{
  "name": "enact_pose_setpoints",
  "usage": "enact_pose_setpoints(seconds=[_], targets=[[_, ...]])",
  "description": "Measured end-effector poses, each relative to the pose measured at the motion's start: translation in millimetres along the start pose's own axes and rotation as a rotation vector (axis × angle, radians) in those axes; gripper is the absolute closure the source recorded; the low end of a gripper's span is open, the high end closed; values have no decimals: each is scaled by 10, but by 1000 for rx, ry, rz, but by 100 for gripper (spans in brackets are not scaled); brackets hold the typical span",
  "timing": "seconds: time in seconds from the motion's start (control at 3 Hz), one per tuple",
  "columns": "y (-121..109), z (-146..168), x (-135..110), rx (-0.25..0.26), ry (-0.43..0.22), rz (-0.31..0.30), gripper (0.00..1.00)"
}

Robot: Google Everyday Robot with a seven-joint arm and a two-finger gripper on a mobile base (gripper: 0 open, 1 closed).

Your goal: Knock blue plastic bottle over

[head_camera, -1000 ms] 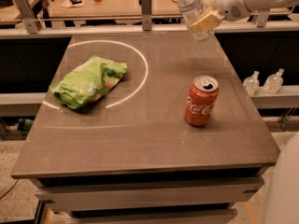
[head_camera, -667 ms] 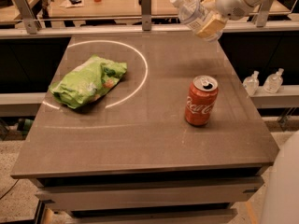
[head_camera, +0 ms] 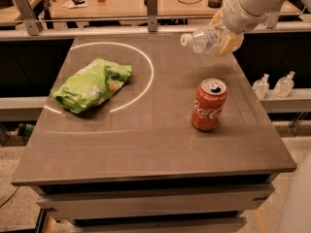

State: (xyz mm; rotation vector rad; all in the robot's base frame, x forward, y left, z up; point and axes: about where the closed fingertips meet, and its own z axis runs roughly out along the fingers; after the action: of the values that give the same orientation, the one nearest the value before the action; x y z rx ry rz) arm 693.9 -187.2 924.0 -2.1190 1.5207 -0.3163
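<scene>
The blue plastic bottle [head_camera: 205, 39] is a clear pale bottle with a white cap. It lies almost level over the far right part of the table, cap pointing left. Its base end is against my gripper [head_camera: 226, 33], which comes in from the top right on a white arm. The bottle's base is partly hidden by the gripper. The red Coca-Cola can [head_camera: 209, 105] stands upright on the table, nearer to me than the bottle and apart from it.
A green crisp bag [head_camera: 91, 84] lies on the left of the brown table [head_camera: 155, 144], inside a white circle line. Two tiny clear bottles [head_camera: 274, 85] stand on a ledge off the table's right side. A metal rail with posts [head_camera: 151, 4] runs behind the table.
The bottle has tipped from a leaning upright pose to nearly level, its cap swinging down to the left. The gripper has moved slightly down with it. The can and the bag have not moved.
</scene>
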Motion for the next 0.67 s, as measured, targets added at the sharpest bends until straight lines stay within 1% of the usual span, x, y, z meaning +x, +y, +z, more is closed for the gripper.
enact_pose_setpoints(seconds=[0.33, 0.67], targets=[[345, 124, 24, -51, 53, -158, 100], [623, 301, 38, -115, 79, -265, 100]])
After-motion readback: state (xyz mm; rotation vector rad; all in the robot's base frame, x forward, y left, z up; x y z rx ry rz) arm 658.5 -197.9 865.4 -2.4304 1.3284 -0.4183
